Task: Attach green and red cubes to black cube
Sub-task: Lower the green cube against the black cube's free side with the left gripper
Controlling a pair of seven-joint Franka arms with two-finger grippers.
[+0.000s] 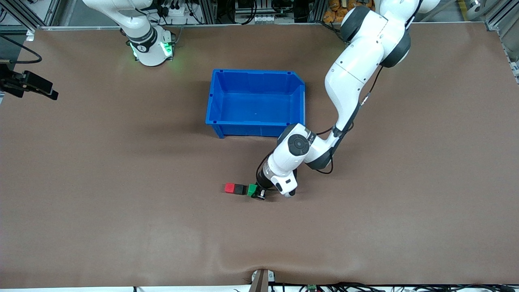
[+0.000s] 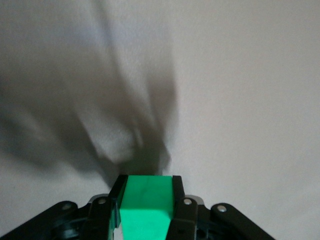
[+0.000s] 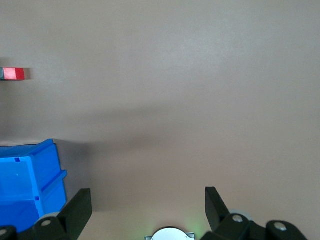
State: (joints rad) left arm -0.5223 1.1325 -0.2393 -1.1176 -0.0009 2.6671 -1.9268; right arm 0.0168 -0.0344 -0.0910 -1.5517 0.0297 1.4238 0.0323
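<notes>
On the table, nearer the front camera than the bin, three small cubes form a row: the red cube (image 1: 230, 187), the black cube (image 1: 240, 189) and the green cube (image 1: 252, 189). The red cube lies against the black one; the green cube is a small gap short of it. My left gripper (image 1: 258, 194) is down at the table, shut on the green cube (image 2: 147, 210), with a black finger on each side (image 2: 147, 182). The right wrist view shows my right gripper (image 3: 148, 207) open and holding nothing, high over the table near its base, with the red cube (image 3: 13, 74) small in the distance.
A blue bin (image 1: 255, 103) with nothing in it stands mid-table, farther from the front camera than the cubes; its corner shows in the right wrist view (image 3: 30, 185). The right arm's base (image 1: 152, 48) stands at the table's edge. Brown table surface surrounds the cubes.
</notes>
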